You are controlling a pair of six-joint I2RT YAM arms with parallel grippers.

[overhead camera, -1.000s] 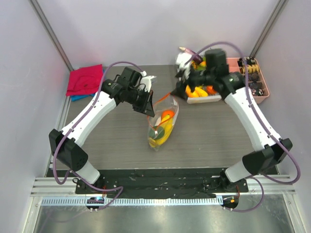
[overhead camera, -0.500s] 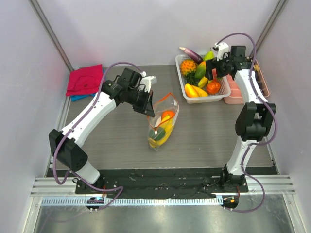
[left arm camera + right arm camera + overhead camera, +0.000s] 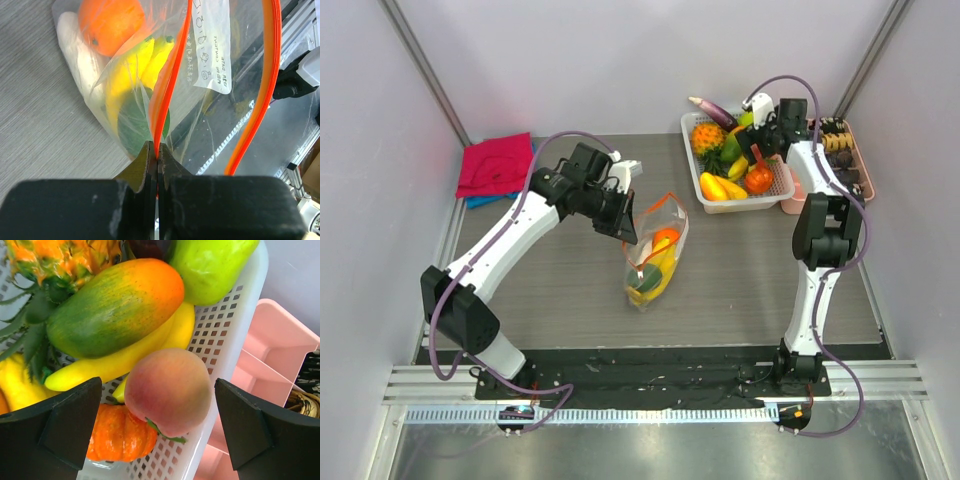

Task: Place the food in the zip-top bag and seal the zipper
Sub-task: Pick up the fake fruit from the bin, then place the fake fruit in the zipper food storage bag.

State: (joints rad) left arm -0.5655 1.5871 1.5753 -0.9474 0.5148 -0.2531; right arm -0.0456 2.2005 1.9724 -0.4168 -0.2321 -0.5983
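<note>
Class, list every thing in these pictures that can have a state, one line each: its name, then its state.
zip-top bag, mouth open, part filled
zipper, unsealed, one strip pinched
left gripper, shut on the zipper
right gripper, open, straddling the peach
white basket, holding fruit
</note>
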